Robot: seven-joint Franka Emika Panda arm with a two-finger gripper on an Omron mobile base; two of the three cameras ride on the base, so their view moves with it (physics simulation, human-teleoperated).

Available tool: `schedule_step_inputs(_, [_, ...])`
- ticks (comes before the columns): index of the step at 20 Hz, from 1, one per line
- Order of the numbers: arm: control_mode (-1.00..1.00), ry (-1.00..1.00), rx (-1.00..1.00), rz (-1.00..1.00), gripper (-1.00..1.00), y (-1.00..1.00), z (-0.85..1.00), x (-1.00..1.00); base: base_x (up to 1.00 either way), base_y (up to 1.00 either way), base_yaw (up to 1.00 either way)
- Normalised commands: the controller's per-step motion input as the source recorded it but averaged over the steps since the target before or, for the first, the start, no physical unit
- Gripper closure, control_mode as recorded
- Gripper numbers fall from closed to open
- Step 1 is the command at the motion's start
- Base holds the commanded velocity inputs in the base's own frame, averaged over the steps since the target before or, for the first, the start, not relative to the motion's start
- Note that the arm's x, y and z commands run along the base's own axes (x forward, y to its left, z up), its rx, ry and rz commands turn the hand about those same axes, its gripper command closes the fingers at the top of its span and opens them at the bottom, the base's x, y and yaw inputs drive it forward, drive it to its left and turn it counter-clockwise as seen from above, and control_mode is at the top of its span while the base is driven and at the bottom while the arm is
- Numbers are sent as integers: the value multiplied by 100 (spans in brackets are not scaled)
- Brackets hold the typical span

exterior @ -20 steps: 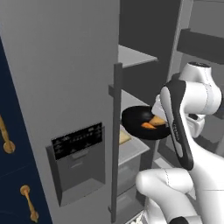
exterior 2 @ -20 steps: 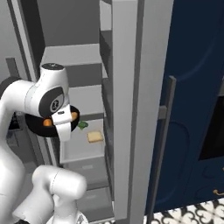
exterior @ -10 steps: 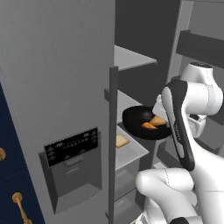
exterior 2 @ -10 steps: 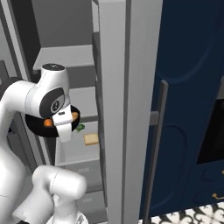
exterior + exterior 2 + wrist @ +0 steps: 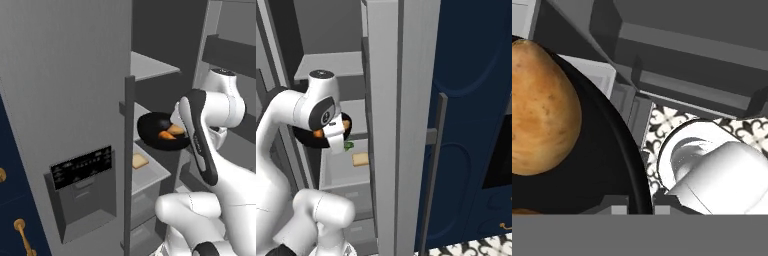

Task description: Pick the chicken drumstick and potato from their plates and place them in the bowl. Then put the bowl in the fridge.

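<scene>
Two fingers (image 5: pixel 633 206) pinch the black bowl's (image 5: pixel 619 150) rim, potato (image 5: pixel 539 110) lying inside.

The white arm rose from the base, elbow bent high, forearm angled down. Its gripper (image 5: pixel 637 202) was clamped tight on the rim of the bowl (image 5: pixel 152 131), holding it up.

Base shifted slightly near fridge (image 5: pixel 65 100), navy cabinets (image 5: pixel 10 200) alongside
</scene>
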Motion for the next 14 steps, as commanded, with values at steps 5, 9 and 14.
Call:
schedule_step_inputs(5, [-100, -24, -13, -4, 100, 14, -23, 81, 0, 0, 0])
schedule_step_inputs(9, [-100, -16, -1, -1, 100, 0, -33, 67, 0, 0, 0])
schedule_step_inputs(14, [-100, -1, 5, 0, 100, 2, -28, 73, 0, 0, 0])
